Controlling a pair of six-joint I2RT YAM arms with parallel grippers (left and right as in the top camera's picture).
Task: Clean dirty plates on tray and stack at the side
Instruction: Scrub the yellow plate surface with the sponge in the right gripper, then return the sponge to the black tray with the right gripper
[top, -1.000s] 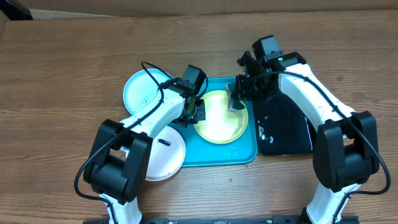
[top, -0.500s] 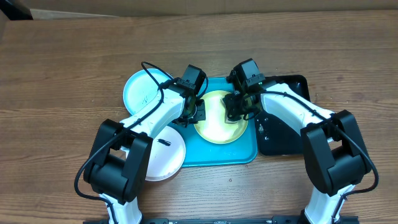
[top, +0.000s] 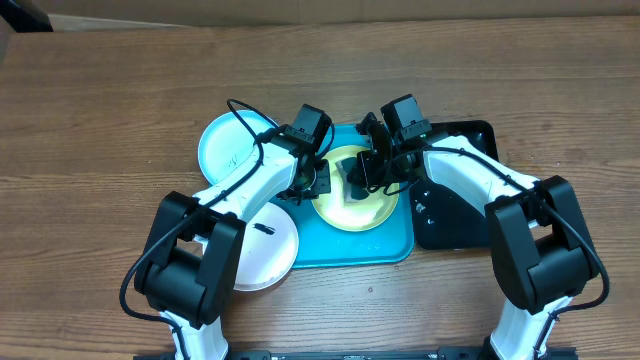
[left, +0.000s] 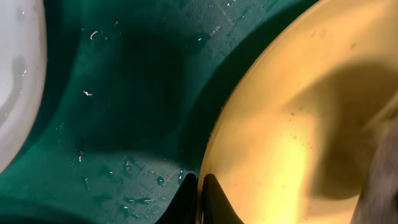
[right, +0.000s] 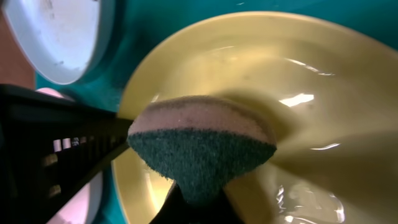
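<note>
Yellow-green round plastic plate (top: 368, 206) lies inside the large turquoise rectangular plastic tray (top: 345, 247), toward the tray's far half, with water glinting on its surface. The left gripper (top: 318, 183) sits at the plate's rim on the side nearest the tray's left edge. In the left wrist view its two dark fingertips (left: 213, 198) are drawn close together with the thin plate edge pinched between them. The right gripper (top: 362, 172) hangs over the middle of the plate, its fingers clamped on a sponge with a dark green scouring face and a pale pink layer (right: 202, 142). The sponge's pink face is turned toward the plate's inner surface.

A light blue round plastic plate (top: 228, 148) lies partly over the tray's far left corner. A white round plastic plate (top: 265, 250) lies partly over the tray's near left corner. A narrow glossy black tray (top: 460, 215) sits against the tray's right side, all on the brown wooden table (top: 100, 120).
</note>
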